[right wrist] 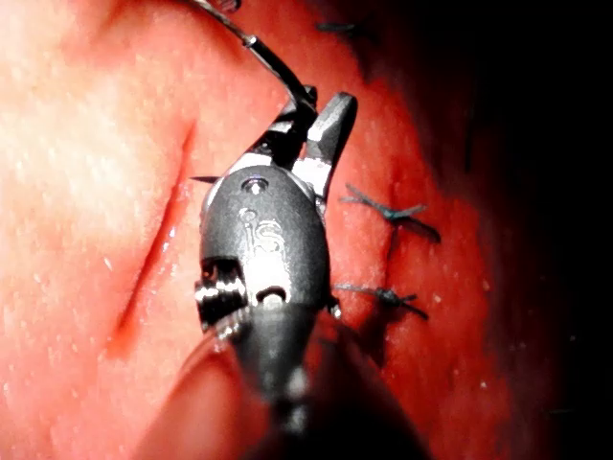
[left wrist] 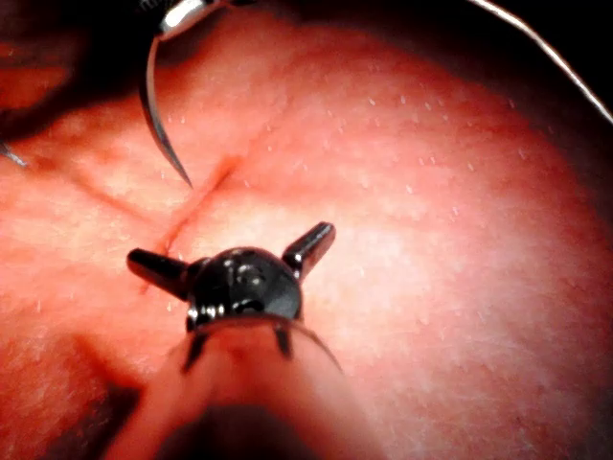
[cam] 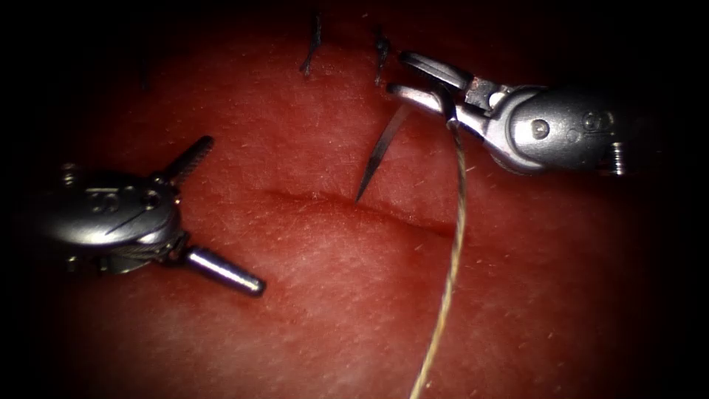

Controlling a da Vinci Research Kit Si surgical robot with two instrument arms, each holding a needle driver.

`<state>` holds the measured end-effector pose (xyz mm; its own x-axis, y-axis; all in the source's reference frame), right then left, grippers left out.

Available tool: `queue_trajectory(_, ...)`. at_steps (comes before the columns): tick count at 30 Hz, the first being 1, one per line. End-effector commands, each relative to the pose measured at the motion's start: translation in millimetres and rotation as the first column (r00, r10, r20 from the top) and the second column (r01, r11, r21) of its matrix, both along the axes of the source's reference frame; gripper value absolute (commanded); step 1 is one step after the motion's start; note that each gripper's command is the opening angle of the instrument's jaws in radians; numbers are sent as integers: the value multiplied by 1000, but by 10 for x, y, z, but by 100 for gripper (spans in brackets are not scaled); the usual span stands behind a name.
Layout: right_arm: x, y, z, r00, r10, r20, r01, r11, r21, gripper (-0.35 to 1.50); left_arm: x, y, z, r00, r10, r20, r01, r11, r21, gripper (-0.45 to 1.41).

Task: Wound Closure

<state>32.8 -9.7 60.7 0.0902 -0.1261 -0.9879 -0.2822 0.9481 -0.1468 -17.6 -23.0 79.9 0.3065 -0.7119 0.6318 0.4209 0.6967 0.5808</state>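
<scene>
Needle (cam: 380,151) under right tool (cam: 413,77), tip above cut (cam: 369,210); left tool (cam: 214,214) empty.

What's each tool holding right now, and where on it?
The right tool carries the needle near its thread end, tip just above the cut, not in the tissue. The left tool is open, holding nothing.

Left tool (cam: 214,214): rounded grey-metal wrist housing with engraved markings and a small round pin; two slim fingers (cam: 225,271), one smooth and cylindrical, one with a serrated face; fine cable strands at the wrist.

Right tool (cam: 413,74): polished silver clevis with a round pivot screw (cam: 540,128), stamped characters, a threaded stud at its 3 o'clock end, and tapered fingers.
</scene>
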Motion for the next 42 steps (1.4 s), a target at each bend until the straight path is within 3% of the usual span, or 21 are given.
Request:
queue_trajectory(1,6,8,1,1000,-2,6,2,999,-35,-35,-5,-5,5,1000,10,-14,-10,1000,17,98)
queue_trajectory(6,17,13,-1,999,6,32,-2,992,-123,-35,-22,-12,16,998,63,-20,-62,997,38,80)
queue_trajectory(10,30,14,0,999,-2,52,10,988,-154,-35,-35,-20,28,997,76,-10,-75,997,33,80)
queue_trajectory(14,49,11,9,997,-27,68,39,982,-186,-35,-60,-42,55,987,160,-6,-160,986,46,81)
queue_trajectory(20,53,0,25,995,-36,89,54,976,-211,-35,-84,-60,77,973,230,3,-230,972,50,85)
queue_trajectory(25,52,-8,42,991,-40,125,69,969,-235,-35,-83,-72,87,959,283,-18,-280,955,98,85)
queue_trajectory(32,51,-1,43,989,-37,145,75,959,-272,-35,-72,-83,96,942,327,-77,-314,938,146,88)
queue_trajectory(42,60,2,48,987,-25,159,73,949,-307,-35,-68,-79,93,940,330,-82,-316,937,148,91)
